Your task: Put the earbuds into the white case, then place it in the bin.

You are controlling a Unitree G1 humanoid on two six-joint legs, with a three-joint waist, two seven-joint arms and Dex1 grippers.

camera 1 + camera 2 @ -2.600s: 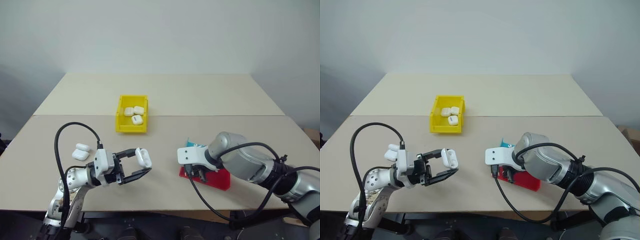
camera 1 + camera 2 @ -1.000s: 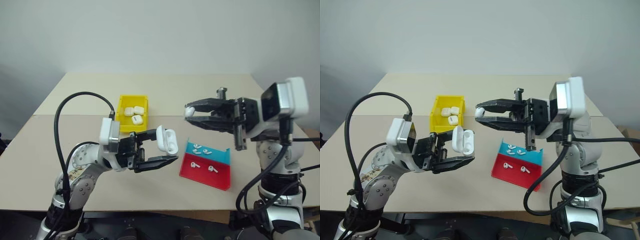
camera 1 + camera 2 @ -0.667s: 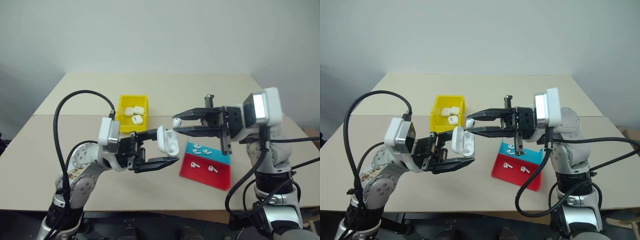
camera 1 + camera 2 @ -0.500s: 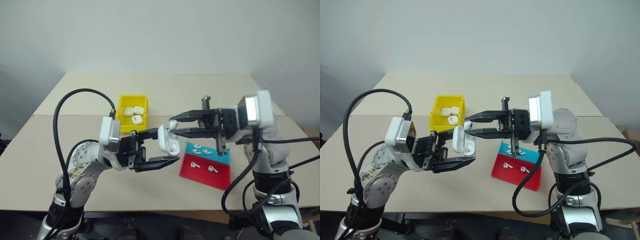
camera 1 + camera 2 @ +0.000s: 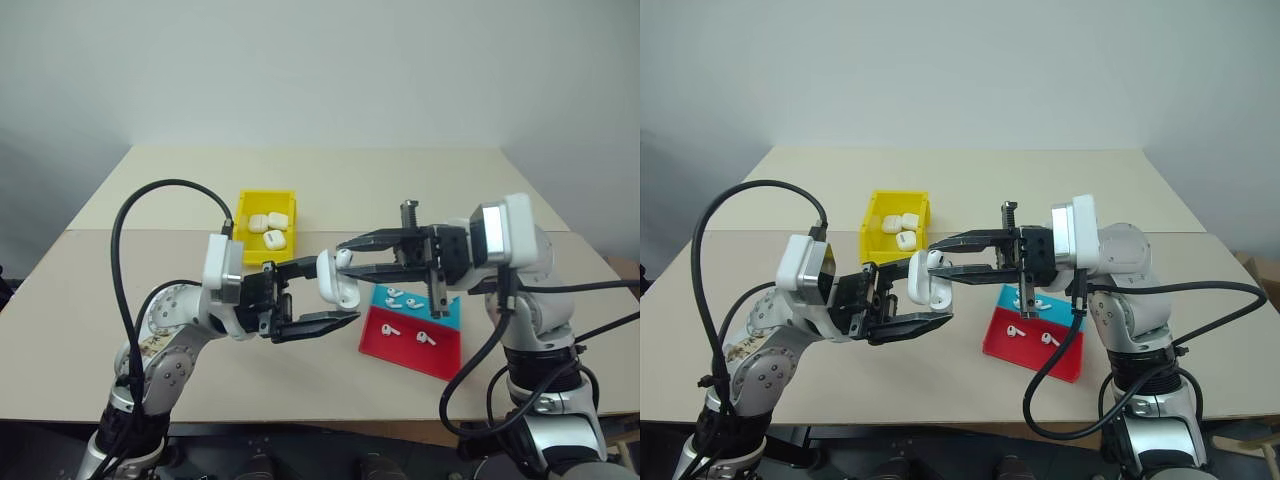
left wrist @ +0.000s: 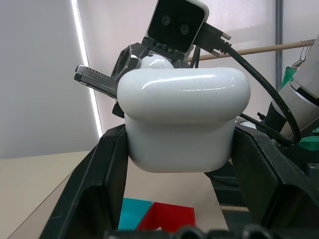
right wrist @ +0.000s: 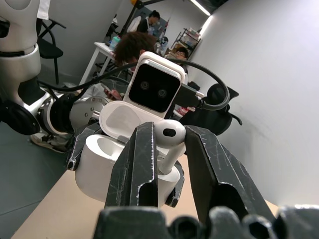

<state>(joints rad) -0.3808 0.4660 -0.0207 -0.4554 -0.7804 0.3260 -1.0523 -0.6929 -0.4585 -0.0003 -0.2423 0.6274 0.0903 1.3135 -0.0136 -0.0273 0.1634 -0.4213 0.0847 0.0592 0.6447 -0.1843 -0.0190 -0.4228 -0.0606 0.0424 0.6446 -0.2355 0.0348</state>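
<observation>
My left gripper [image 5: 335,292] is shut on the white case [image 5: 334,278], holding it up above the table with its lid flipped open. From the right comes my right gripper [image 5: 345,251], shut on one earbud [image 7: 169,133]. In the right wrist view the bud's stem points down into the open case [image 7: 107,159], right at its mouth. The left wrist view has the case [image 6: 182,119] clamped between both fingers [image 6: 107,164]. Several more earbuds [image 5: 408,300] lie on the red-and-blue tray. The yellow bin [image 5: 241,228] stands farther back on the table.
Three white cases [image 5: 266,225] lie inside the bin. The red-and-blue tray [image 5: 440,357] sits under my right arm near the front edge. People [image 7: 134,47] sit in the background of the right wrist view. Black cables loop off both arms.
My right gripper has carried the earbud up from the tray to the open mouth of the case. My left gripper has lifted and turned the case.
</observation>
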